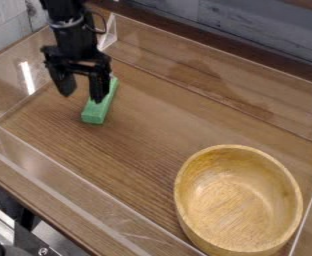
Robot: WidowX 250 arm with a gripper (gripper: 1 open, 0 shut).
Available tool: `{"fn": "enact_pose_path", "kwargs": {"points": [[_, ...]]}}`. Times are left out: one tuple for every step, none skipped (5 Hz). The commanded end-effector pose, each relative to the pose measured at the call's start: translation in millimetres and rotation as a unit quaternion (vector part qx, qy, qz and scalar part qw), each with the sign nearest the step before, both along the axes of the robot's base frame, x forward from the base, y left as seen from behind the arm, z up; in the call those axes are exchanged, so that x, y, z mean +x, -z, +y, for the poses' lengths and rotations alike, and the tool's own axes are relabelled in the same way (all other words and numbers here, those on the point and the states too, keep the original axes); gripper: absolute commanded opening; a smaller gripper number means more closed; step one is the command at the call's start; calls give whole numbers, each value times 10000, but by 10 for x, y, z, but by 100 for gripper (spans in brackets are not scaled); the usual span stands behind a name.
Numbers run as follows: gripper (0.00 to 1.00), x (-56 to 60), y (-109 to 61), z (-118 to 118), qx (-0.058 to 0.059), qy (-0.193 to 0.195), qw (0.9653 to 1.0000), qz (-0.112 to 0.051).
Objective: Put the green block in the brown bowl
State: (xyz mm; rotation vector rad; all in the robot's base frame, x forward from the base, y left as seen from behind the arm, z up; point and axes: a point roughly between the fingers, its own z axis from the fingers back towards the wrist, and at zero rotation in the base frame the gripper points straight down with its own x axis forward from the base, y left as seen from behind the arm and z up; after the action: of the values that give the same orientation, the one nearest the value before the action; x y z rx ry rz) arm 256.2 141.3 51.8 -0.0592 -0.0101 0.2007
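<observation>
Camera view: your gripper hangs open, covering the green block's far end; brown bowl gets cropped at the bottom.

only one view is given. the scene is seen from above and off to one side, at a steep downward slant, so that the wooden table runs diagonally across the frame. the far edge of the table and a grey plank wall are met at the top; the near edge is cut at the lower left. the gripper and green block are placed at upper left, the brown bowl at lower right, partly clipped by the frame's bottom edge. the table is viewed at moderate closeness, filling almost the whole frame. no second view is supplied, so no overlap can be stated.
</observation>
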Motion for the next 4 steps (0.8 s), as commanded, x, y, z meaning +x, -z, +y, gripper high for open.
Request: {"fn": "enact_pose_path", "kwargs": {"points": [[100,52,-13,51,24,-59,9999,-152],[100,81,28,65,-26,-84,9999,-140],[100,111,63,80,-61,-100,9998,-141],[100,132,92,94,-86,-105,9998,-139]]}}
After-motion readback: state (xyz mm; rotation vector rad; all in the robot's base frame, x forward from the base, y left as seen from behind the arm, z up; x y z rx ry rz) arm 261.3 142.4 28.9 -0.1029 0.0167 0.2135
